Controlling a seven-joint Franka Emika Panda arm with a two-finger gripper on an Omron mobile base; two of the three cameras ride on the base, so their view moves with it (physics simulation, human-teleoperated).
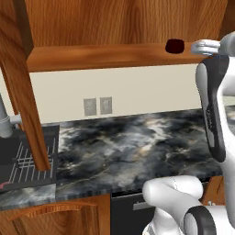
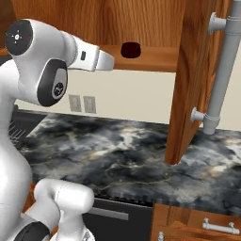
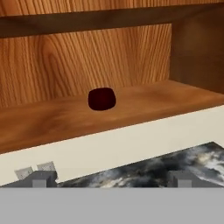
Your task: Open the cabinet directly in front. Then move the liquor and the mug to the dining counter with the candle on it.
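Observation:
The cabinet (image 1: pixel 105 56) stands open, its left door (image 1: pixel 23 92) and right door (image 2: pixel 193 80) swung out toward me. The dark red mug (image 3: pixel 101 99) sits upright on the cabinet's bottom shelf (image 3: pixel 52 122), also seen as the mug (image 1: pixel 175 45) and the mug (image 2: pixel 130 49). My gripper (image 3: pixel 111 181) is open and empty, a short way in front of the shelf edge, with the mug ahead and slightly above it. The white hand (image 1: pixel 204 46) reaches in just right of the mug. The liquor, the dining counter and the candle are out of view.
A marbled counter (image 1: pixel 133 147) runs below the cabinet, with a sink (image 1: pixel 23 160) at its left end. Two wall outlets (image 1: pixel 97 106) sit on the cream backsplash. The right door's grey bar handle (image 2: pixel 225 70) juts out beside the arm.

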